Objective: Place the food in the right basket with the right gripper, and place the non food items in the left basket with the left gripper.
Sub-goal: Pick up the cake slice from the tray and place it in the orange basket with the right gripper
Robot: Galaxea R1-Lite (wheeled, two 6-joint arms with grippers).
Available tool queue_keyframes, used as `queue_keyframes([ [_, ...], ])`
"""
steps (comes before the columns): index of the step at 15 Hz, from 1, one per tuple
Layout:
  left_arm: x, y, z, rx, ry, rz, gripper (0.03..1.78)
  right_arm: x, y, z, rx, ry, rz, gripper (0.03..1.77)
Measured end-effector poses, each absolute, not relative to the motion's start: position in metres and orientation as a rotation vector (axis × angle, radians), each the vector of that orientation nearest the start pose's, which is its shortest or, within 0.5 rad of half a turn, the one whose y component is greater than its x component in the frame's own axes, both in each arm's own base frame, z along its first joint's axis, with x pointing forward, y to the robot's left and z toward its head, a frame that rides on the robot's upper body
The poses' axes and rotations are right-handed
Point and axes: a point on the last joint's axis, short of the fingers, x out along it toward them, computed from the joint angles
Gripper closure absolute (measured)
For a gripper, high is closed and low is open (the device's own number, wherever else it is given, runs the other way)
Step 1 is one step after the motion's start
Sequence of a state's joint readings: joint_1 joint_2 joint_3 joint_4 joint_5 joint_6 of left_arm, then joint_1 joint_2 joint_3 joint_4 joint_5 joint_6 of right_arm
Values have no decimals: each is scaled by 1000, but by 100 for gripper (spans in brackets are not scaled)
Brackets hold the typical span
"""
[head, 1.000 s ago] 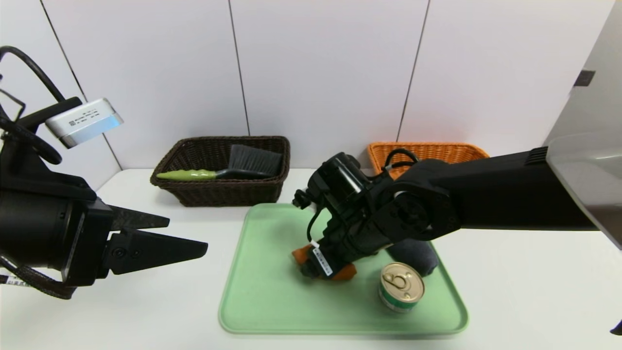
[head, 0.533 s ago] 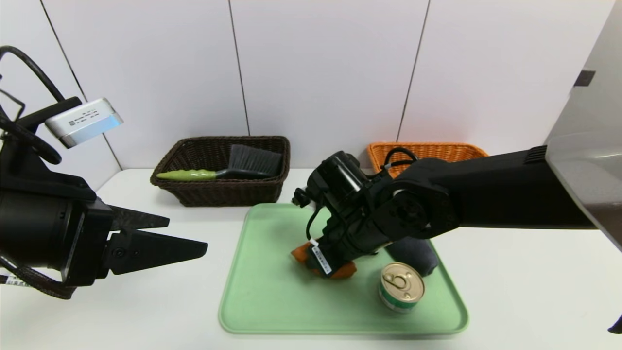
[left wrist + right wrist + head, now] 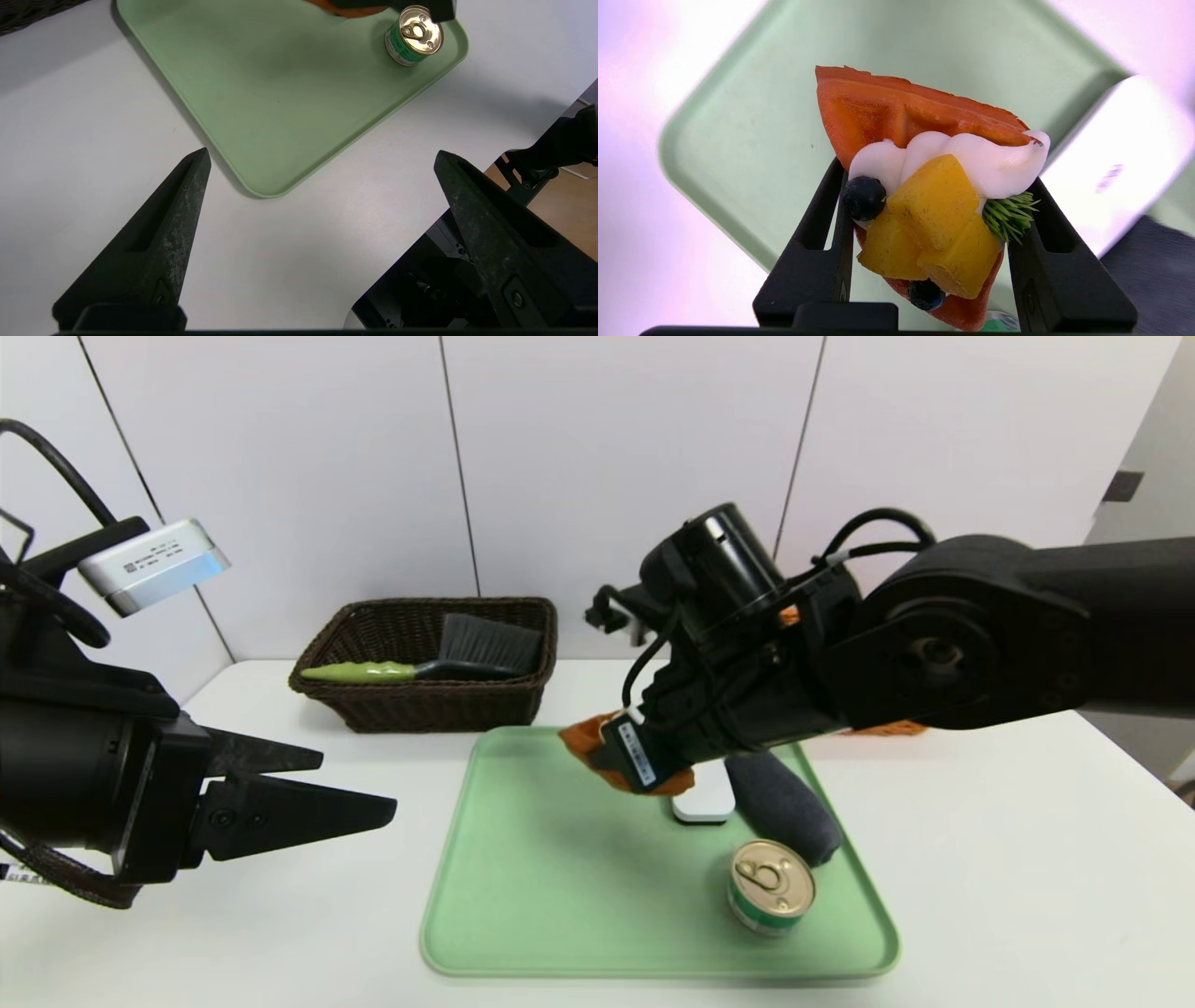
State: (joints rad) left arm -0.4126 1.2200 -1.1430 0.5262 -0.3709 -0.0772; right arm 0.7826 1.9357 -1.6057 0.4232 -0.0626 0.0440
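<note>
Our right gripper (image 3: 931, 214) grips the waffle wedge (image 3: 920, 186) clear above the green tray (image 3: 523, 896). Our left gripper (image 3: 322, 163) hangs spread wide over the counter (image 3: 70, 140). Beside the tin can (image 3: 771, 885) lies what may be a dark roll (image 3: 782, 807).

A smooth white tabletop (image 3: 980, 859) is backed by a white panelled wall (image 3: 616, 467) divided by thin dark vertical seams.
</note>
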Motion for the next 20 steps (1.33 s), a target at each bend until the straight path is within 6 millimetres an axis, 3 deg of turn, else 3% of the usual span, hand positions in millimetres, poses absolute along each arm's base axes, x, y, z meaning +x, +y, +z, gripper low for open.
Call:
queue_keyframes([
  [4, 143, -71, 287, -58, 644, -735, 12, 277, 228, 261, -223, 605, 527, 91],
  [7, 142, -71, 287, -58, 640, -735, 12, 291, 199, 273, -189, 576, 442, 91],
  [14, 141, -71, 286, -60, 648, -734, 12, 331, 141, 277, -127, 558, 253, 92],
  [20, 142, -71, 285, -59, 650, -733, 12, 381, 127, 256, -111, 578, 172, 92],
])
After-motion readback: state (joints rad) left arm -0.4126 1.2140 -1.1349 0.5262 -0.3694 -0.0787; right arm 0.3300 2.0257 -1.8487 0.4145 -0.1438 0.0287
